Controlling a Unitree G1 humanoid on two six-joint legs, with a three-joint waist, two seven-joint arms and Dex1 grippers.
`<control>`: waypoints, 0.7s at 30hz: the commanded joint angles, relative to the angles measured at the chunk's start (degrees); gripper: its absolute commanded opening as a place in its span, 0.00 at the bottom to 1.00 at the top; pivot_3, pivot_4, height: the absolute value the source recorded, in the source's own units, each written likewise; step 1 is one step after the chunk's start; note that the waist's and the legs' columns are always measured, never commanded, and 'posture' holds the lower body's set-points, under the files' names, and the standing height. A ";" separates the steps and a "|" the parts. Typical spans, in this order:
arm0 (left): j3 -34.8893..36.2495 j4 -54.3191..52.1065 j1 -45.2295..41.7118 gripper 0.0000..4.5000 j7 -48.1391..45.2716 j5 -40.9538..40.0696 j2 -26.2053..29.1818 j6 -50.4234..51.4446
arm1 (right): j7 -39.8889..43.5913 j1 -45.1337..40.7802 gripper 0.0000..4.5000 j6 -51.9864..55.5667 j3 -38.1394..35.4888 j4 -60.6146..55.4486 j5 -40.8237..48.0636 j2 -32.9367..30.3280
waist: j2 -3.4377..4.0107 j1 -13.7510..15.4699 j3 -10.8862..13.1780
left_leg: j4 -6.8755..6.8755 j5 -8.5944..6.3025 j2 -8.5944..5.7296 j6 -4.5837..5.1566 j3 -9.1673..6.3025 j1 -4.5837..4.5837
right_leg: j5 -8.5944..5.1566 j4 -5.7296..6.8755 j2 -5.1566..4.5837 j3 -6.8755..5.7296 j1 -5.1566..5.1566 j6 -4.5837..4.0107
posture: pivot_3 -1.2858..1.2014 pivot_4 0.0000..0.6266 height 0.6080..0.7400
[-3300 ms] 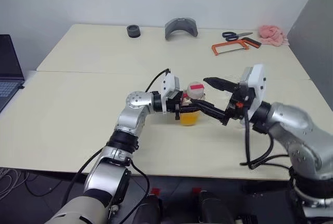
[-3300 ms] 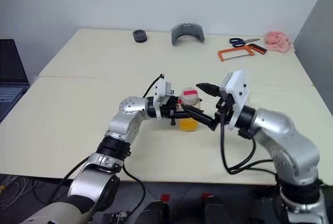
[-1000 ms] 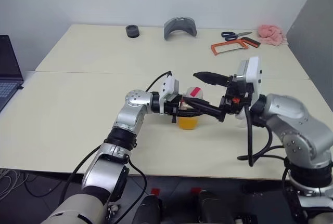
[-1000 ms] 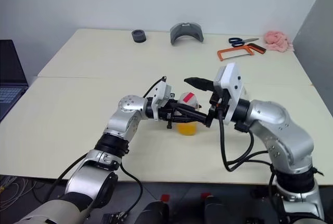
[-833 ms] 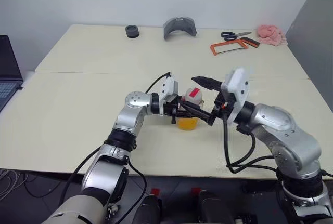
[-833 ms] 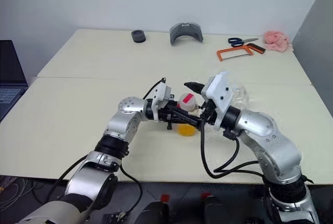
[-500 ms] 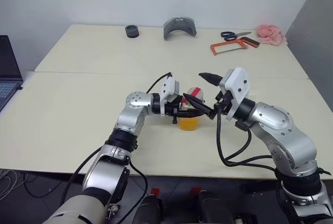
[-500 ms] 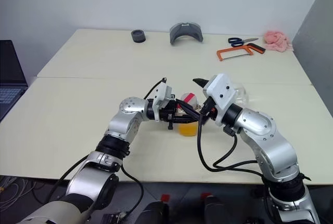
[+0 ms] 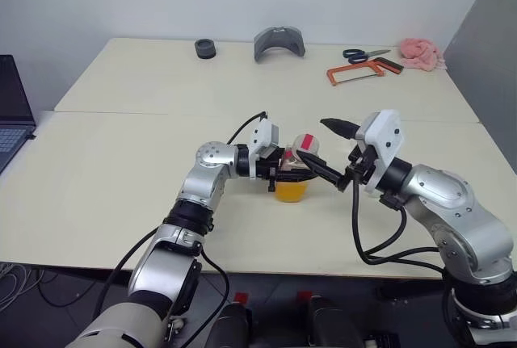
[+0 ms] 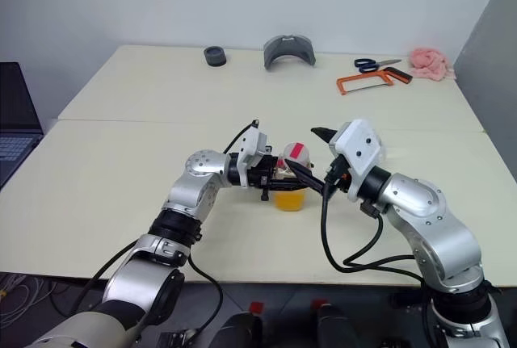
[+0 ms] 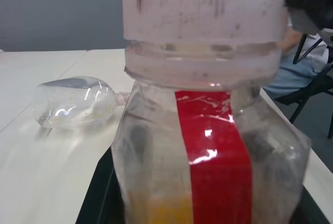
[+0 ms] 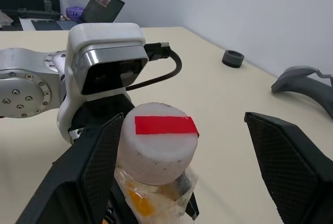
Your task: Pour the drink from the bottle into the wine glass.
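Left eye view shows our left pincer clamped on the capped bottle above the tabletop, our right pincer spread around its cap, and left wrist view shows the wine glass lying toppled nearby, so pouring now would likely spill.

The left arm reaches forward over the tabletop with its wrist bent inward, so the left hand lies level, pointing toward the right edge, its two black fingers clamped on the bottle. The right arm comes in from the right edge, elbow out, with the right hand level and aimed toward the left hand, fingers spread wide on either side of the bottle's cap.
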 commanded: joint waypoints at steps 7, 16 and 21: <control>1.36 -0.44 -2.26 0.36 0.01 -0.90 -0.14 -2.27 | 0.14 1.47 0.88 2.50 -4.76 -3.07 3.83 -1.88 | 0.00 -0.01 0.00 | 0.00 0.00 0.00 0.00 0.08 0.00 | 0.00 0.00 0.01 0.01 0.00 0.00 | 0.52 0.24 1.00; 3.19 1.52 -3.40 0.36 3.20 -0.96 -1.89 -4.40 | -3.04 -0.08 0.88 6.83 -3.97 -4.46 9.34 1.37 | 0.00 0.01 0.00 | 0.00 0.00 0.01 0.00 0.18 0.01 | 0.00 0.00 0.02 0.03 0.00 0.00 | 0.52 0.24 1.00; 3.25 2.20 -3.61 0.36 3.17 -0.75 -2.19 -5.00 | -5.68 -2.32 0.88 7.00 -1.49 -3.90 8.03 3.69 | 0.00 0.01 0.00 | 0.00 0.00 0.01 0.00 0.18 0.01 | 0.00 0.00 0.02 0.02 0.00 0.00 | 0.52 0.24 1.00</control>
